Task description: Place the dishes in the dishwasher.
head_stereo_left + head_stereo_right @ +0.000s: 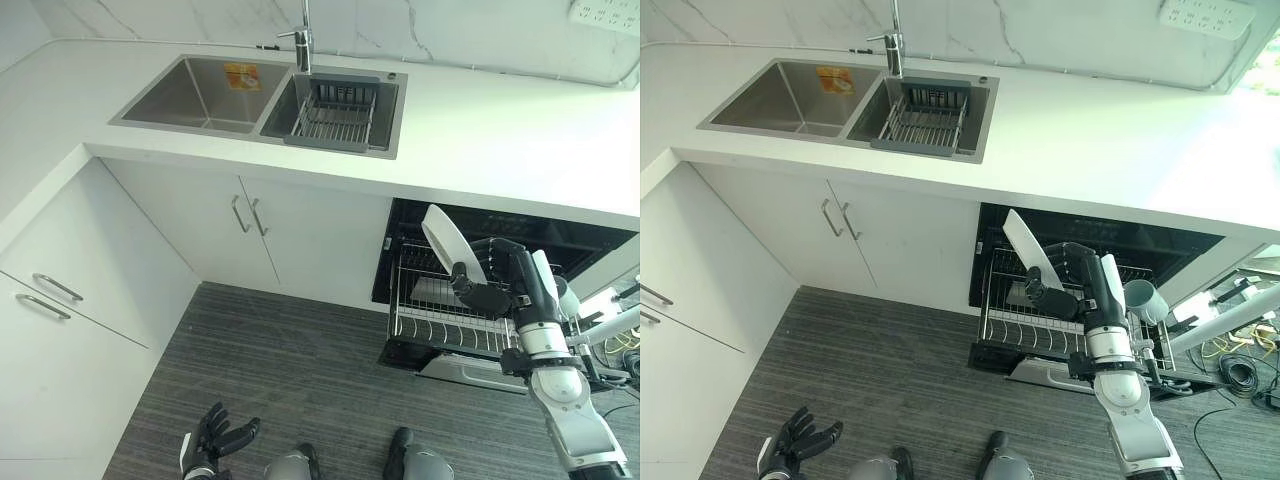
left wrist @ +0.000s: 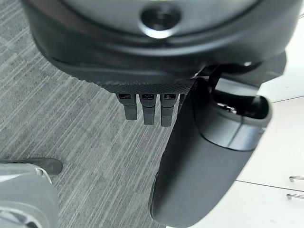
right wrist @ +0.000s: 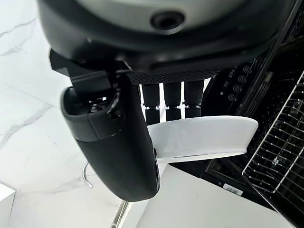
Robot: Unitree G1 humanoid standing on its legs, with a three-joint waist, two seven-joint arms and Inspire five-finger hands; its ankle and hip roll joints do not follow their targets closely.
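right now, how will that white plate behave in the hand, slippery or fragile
The plate looks glossy, so probably slippery in the right hand pinching its edge. It looks rigid, likely ceramic, so may chip against the wire rack. Held tilted, it could pivot.

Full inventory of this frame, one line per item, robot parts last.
White round plate: 1, white, tilted above the dishwasher rack, pinched by the right hand.
Wire dishwasher rack: 1, silver, pulled out of the open dishwasher.
Grey cup: 1, grey, in the rack's right side.
Stainless double sink: 1, steel, in the white countertop.
Wire drainer basket: 1, grey, in the sink's right basin.
Right hand: dark, holding the plate.
Left hand: dark, open above the floor.
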